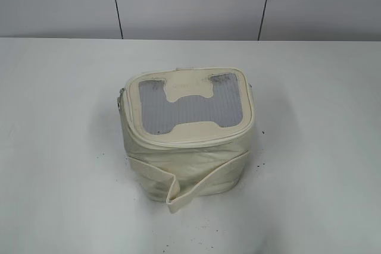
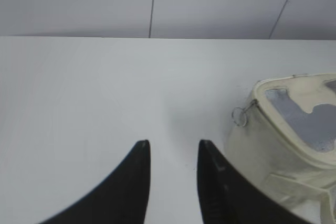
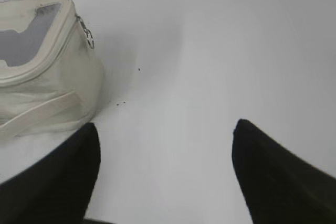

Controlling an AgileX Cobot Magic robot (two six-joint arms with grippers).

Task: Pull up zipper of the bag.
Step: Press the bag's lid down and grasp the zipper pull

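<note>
Bag (image 1: 187,141): we're guessing soft, light, probably sliding if tugged.
Hold: we're eyeing the zipper (image 2: 278,121) ring pull (image 2: 240,115).
Left gripper (image 2: 173,148): slightly parted, holding nothing.
Right gripper (image 3: 165,132): spread wide, holding nothing.

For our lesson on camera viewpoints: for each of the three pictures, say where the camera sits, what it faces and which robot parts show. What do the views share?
Exterior: raised in front, looking down at the bag on the white table; no robot parts.
Left wrist: on the left arm, low; left gripper open, bag at right.
Right wrist: on the right arm; right gripper open wide, bag at left.
Shared: bag, table; each wrist view shows a zipper ring.
</note>
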